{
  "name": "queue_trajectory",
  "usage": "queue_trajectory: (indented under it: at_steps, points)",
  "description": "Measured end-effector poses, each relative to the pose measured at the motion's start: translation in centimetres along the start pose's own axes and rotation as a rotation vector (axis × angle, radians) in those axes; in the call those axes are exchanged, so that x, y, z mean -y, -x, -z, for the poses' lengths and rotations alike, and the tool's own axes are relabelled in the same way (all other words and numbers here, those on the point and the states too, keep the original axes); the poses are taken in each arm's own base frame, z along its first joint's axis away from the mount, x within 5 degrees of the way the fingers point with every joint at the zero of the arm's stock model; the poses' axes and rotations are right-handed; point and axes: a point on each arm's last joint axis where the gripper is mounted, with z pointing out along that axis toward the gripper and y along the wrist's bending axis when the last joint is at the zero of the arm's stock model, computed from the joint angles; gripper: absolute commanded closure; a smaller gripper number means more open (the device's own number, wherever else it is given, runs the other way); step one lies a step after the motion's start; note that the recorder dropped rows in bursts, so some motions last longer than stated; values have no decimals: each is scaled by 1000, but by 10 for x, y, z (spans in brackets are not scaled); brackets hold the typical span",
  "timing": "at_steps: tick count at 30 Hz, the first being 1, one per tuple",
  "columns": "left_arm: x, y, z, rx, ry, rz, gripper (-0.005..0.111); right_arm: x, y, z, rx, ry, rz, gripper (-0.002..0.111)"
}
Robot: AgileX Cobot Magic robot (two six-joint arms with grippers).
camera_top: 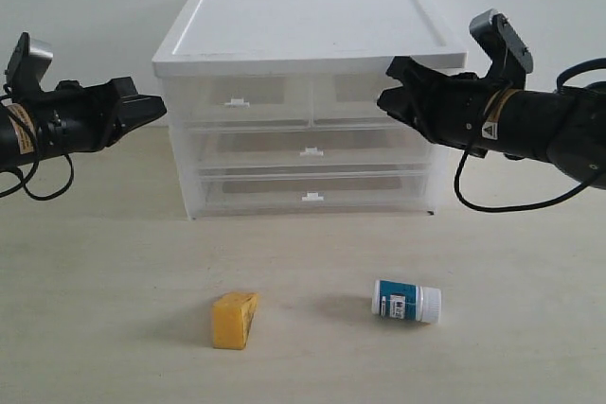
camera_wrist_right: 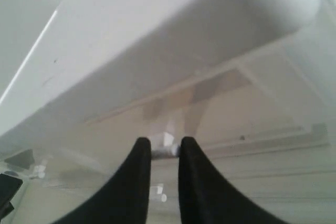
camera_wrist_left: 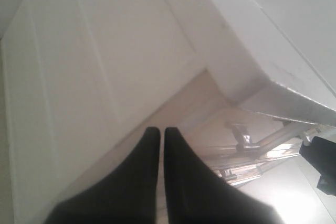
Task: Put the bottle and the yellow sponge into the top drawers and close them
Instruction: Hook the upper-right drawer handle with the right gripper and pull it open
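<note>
Watching the translucent top drawers (camera_top: 237,92), both pushed in: my right claw (camera_top: 383,99) pinches one white tab handle (camera_wrist_right: 166,144), and my left claw (camera_top: 159,109) hangs closed beside them. The white, teal-labelled bottle (camera_top: 406,301) lies well below the right claw, and the yellow sponge (camera_top: 234,320), a wedge, lies below the left.

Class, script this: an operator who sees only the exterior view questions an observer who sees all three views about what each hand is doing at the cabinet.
Operator: What is behind my right hand?
Observer: In the right wrist view, the top right drawer has its white tab handle between the fingertips.
Operator: And the left hand, open or closed?
Observer: The left wrist view shows its fingers nearly touching, with nothing between them.
</note>
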Motion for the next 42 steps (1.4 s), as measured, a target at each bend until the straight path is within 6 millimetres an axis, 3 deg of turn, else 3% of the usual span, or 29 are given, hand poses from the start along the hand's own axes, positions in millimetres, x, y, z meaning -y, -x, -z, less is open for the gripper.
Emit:
queue_trajectory:
  at_steps: [23,36,42]
  points:
    - [-2,1,1,4,3,1,103,-1,-5,2,-96,17,126,108]
    - [-1,1,1,5,-1,3,103,-14,-17,38,-139,5,238,108]
    - [-1,1,1,5,-1,3,103,-13,-23,44,-154,8,234,108]
